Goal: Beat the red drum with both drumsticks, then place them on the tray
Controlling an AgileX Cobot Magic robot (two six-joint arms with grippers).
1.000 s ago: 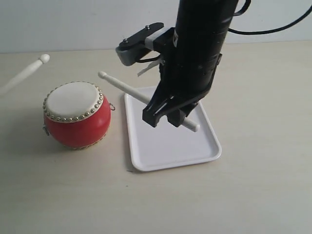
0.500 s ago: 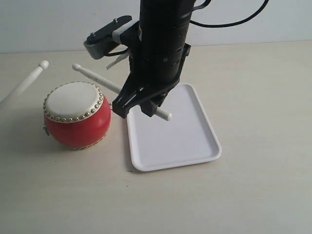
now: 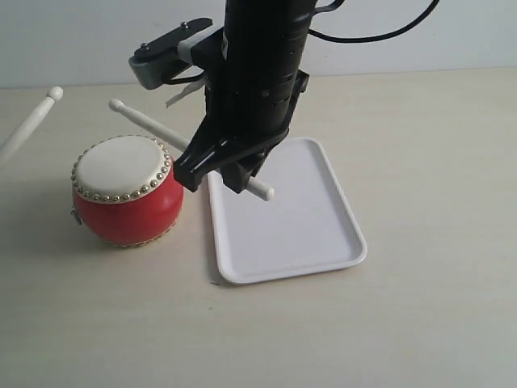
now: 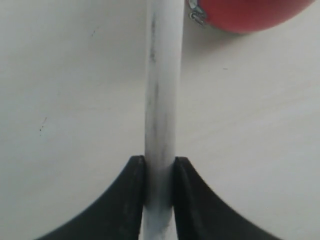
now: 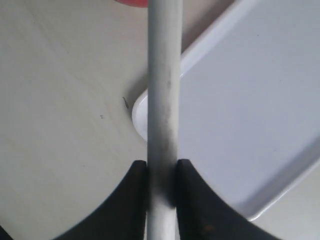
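Right gripper point(image 3: 216, 174): the jaws are clamped on the right drumstick point(image 3: 149, 124), near its butt end. In the right wrist view both black fingers point(image 5: 135, 200) press against opposite sides of the shaft, with no gap visible. In the exterior view the stick slopes. Its rounded tip points to the left and appears beyond the far rim of the red drum point(image 3: 129, 214), clear of the skin. Its butt end projects over the left part of the tray point(image 3: 307, 226). The right arm point(image 3: 258, 73) stands above the tray's left rim.

Left gripper point(image 4: 160, 162): it lies outside the exterior view. The left wrist view shows its jaws closed on the shaft of the left drumstick point(image 4: 162, 100), fingers tight against both sides. In the exterior view only the forward part of this stick enters from the left edge, with its tip raised and well apart from the drum.

Red drum: it stands upright on the table point(image 3: 420, 323) with its cream skin facing up, just beside the tray's left rim with a narrow gap between them. Neither stick touches it.

Tray: it lies flat on the table, to the right of the drum
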